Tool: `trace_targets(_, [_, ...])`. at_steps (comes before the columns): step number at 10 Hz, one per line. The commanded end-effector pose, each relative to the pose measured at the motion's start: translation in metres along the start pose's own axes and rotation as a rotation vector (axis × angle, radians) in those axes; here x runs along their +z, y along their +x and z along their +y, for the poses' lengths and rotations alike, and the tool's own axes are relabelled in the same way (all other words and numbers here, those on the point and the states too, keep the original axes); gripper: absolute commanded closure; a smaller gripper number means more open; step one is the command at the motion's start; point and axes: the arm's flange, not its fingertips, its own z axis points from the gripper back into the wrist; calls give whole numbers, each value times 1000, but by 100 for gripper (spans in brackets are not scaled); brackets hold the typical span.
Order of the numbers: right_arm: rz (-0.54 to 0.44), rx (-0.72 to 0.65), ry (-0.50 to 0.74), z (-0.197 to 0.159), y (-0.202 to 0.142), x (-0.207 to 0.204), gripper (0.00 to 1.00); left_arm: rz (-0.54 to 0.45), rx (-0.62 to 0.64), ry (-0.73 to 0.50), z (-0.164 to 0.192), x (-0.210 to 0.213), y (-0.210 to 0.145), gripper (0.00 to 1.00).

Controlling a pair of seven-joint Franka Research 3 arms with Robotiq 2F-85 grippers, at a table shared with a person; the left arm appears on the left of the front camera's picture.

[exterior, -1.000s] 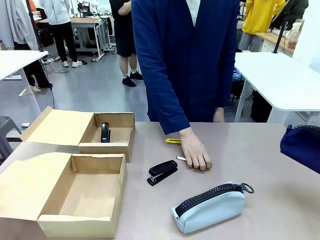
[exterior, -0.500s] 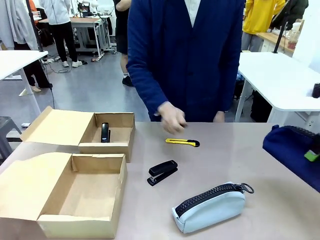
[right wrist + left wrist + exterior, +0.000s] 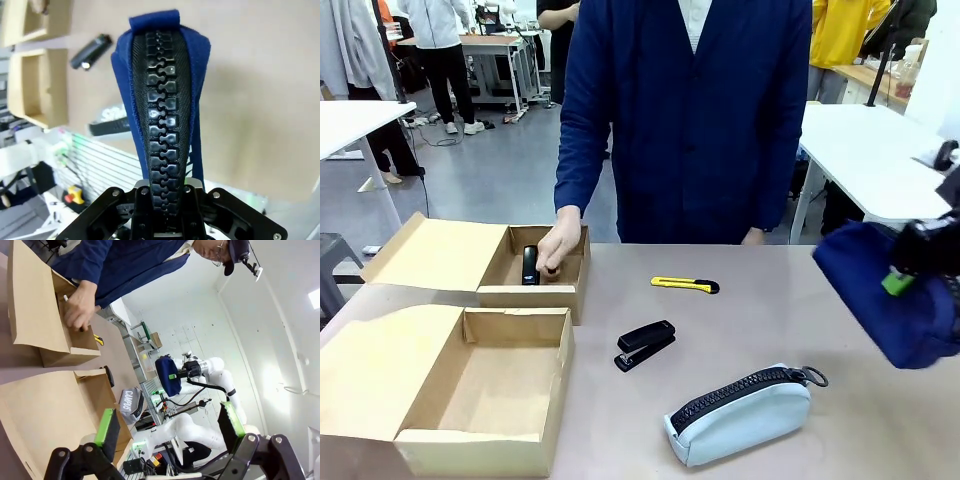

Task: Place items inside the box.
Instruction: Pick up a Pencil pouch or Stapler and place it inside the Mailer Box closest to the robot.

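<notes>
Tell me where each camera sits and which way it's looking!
Front: between the arms, looking across the table at the person; the right fingers carry a navy pouch.
Left wrist: rolled sideways, looking along the open left fingers over the boxes toward the person's hand.
Right wrist: looking down its fingers, clamped on the pouch, at the table and stapler.
Shared: front and left wrist both show the hand at the far box, and the pouch.

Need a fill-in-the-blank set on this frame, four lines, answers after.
1. The zip pouch held by the right gripper is ___ in colour.
2. The person's hand is inside the ___ cardboard box.
3. The utility knife on the table is ___ in colour.
4. The left gripper holds nothing; its jaws are ___.
Missing words: navy; far; yellow; open.
</notes>
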Motion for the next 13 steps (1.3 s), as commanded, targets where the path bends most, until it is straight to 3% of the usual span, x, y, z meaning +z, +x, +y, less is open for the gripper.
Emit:
trace_targets(1, [-27,1,84,76,-3,-27,93,-2,-22,-17,-2,-1,0,0])
trace_targets(3, [14,60,77,176,-9,-67,93,-2,-22,-17,-2,-1,0,0])
trace_targets(4, [-23,60,12,218,-13,-96,93,-2,-22,-17,-2,-1,0,0])
trace_targets(5, [24,99,-1,252,-21,-122,93,-2,-22,-17,-2,-1,0,0])
trace_targets(6, [113,206,9,268,-32,-137,93,-2,-22,-17,-2,-1,0,0])
trace_targets(7, [137,326,-49,252,-32,-136,93,-2,-22,-17,-2,-1,0,0])
trace_targets(8, [66,168,24,265,-58,-131,93,-2,-22,-17,-2,-1,0,0])
trace_targets(10, [66,168,24,265,-58,-131,93,-2,-22,-17,-2,-1,0,0])
trace_targets(11, [112,219,-3,271,-53,-146,93,-2,-22,-17,-2,-1,0,0])
trace_targets(13, [-46,118,52,313,-40,-156,93,-2,-22,-17,-2,-1,0,0])
